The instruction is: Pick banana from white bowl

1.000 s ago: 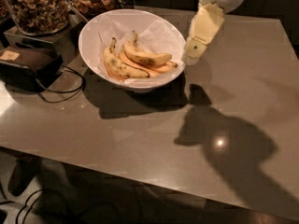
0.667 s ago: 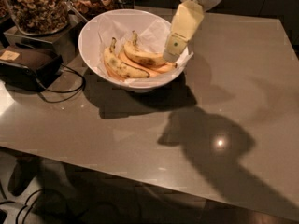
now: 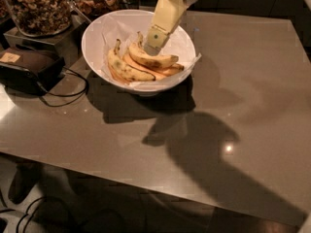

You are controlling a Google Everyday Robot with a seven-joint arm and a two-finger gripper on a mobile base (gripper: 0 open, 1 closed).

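The white bowl (image 3: 97, 33) stands at the back left of the grey table, lined with crumpled white paper. Several bananas lie in it. The plump yellow banana (image 3: 151, 60) lies on top, curved, with its dark stem tip toward the back left. A darker spotted banana (image 3: 127, 70) lies in front of it, and slimmer orange-tinted ones (image 3: 167, 72) lie under it. My gripper (image 3: 151, 47) reaches down from the top of the view into the bowl, with its cream-coloured finger tip right over the plump banana's middle.
Glass jars of nuts (image 3: 36, 6) stand behind the bowl at the back left. A black device (image 3: 26, 69) with a cable (image 3: 73, 89) lies to the bowl's left. The grey table (image 3: 233, 106) spreads to the right and front, with the arm's shadow across it.
My gripper has moved left from beside the bowl's right rim to over the bowl, toward the plump banana. The bananas and bowl have not moved.
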